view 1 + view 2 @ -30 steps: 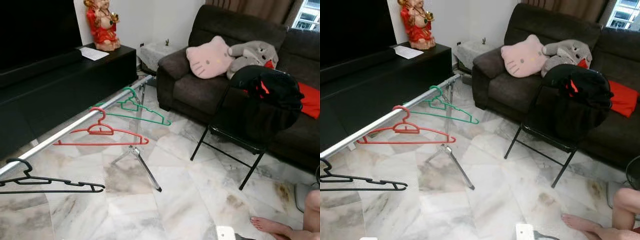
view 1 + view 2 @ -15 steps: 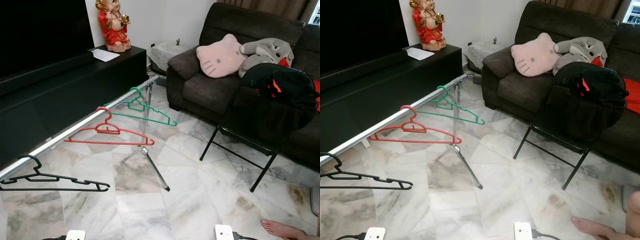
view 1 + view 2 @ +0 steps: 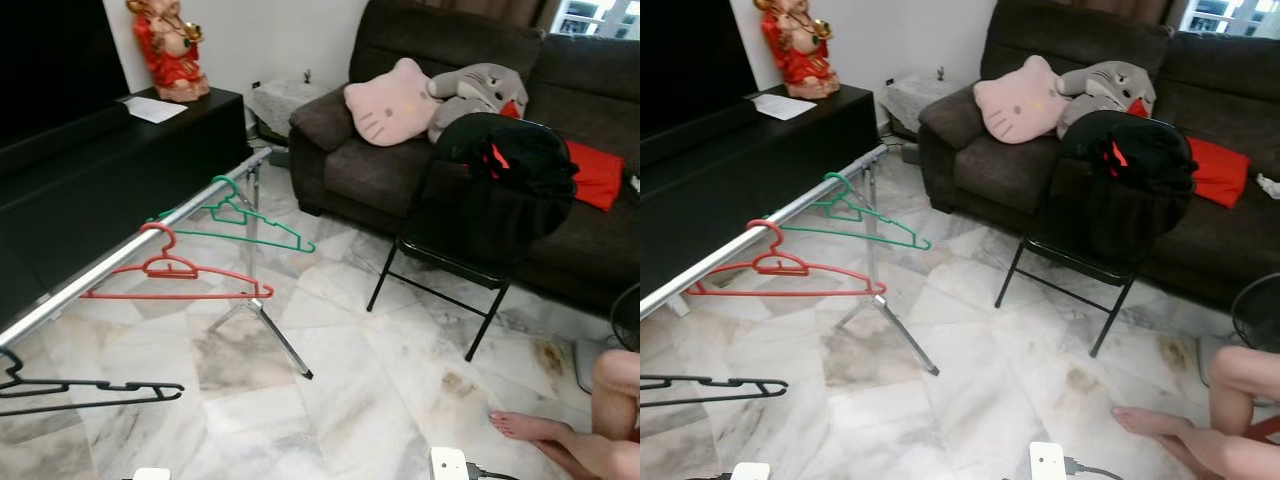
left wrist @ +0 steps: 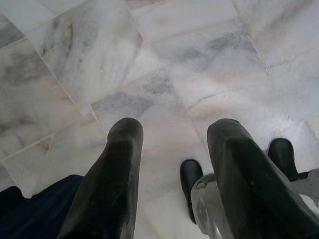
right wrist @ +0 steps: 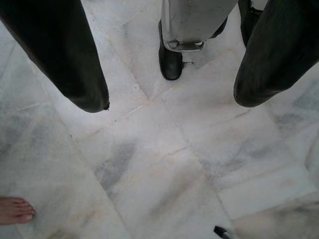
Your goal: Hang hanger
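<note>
Both arms hang over the marble floor (image 4: 189, 74). The left gripper (image 4: 172, 134) and the right gripper (image 5: 172, 94) have their jaws spread wide, holding nothing. Green hanger (image 3: 243, 217), red hanger (image 3: 170, 275) and black hanger (image 3: 70, 385) hang on the rail (image 3: 120, 255).

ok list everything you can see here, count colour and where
rail: 1, silver, runs diagonally on tripod legs in front of the black cabinet
hangers: 3 on the rail; green farthest, red middle, black nearest
cabinet: 1, black, at left
figurine: 1, red and gold, on the cabinet beside a white paper
sofa: 1, dark brown, at back
cushion: 1, pink cat face, on sofa
plush toy: 1, grey, beside the cushion
folding chair: 1, black, dark clothing draped over it
person's foot: bare, lower right floor
left gripper: open, over marble floor
right gripper: open, over marble floor
</note>
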You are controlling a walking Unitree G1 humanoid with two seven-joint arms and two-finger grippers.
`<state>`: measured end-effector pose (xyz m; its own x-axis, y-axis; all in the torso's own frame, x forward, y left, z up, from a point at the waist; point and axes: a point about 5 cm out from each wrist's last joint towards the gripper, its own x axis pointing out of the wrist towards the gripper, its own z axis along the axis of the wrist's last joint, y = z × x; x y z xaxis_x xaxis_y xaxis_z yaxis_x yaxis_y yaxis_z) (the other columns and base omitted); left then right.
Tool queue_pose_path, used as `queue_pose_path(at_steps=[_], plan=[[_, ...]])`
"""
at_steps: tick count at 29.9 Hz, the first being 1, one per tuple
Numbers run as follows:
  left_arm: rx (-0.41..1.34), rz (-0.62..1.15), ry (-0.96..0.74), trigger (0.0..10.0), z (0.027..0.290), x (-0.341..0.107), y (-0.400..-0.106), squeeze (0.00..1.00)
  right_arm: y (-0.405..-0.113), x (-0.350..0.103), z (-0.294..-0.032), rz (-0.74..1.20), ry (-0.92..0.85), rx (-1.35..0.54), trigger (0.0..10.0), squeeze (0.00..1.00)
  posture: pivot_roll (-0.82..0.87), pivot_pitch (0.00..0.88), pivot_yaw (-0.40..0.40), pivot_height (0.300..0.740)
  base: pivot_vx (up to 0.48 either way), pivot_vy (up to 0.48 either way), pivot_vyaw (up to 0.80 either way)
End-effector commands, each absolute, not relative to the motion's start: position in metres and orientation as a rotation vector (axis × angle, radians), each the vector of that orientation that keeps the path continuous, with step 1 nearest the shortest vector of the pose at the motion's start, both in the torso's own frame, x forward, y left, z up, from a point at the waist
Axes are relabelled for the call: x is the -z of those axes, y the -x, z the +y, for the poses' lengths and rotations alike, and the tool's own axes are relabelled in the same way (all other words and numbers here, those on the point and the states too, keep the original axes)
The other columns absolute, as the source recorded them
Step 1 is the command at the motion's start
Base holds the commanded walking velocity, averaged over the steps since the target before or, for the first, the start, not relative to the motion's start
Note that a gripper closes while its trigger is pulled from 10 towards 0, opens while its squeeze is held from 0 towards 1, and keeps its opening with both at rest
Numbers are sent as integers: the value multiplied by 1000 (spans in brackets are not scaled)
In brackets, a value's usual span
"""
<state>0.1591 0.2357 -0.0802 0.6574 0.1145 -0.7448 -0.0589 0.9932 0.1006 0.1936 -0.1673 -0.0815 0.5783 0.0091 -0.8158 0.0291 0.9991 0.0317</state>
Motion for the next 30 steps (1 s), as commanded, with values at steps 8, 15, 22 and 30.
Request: queue_pose_path(at_steps=[8,15,22,30], plan=[[-114,899,-70,10000,244,85,-142,0,-193,82,-168,955,-52,25,10000,0,119,0,-15,740,0,0,-702],[-107,912,-77,10000,245,85,-143,0,-194,81,-168,951,-44,26,10000,0,117,0,-15,740,0,0,-697],[-104,931,-77,10000,244,86,-142,0,-195,81,-169,937,-44,34,10000,0,119,0,-18,740,0,0,-91],[-100,983,-78,10000,249,90,-128,0,-195,80,-170,933,-25,21,10000,0,118,0,-19,740,0,0,0]])
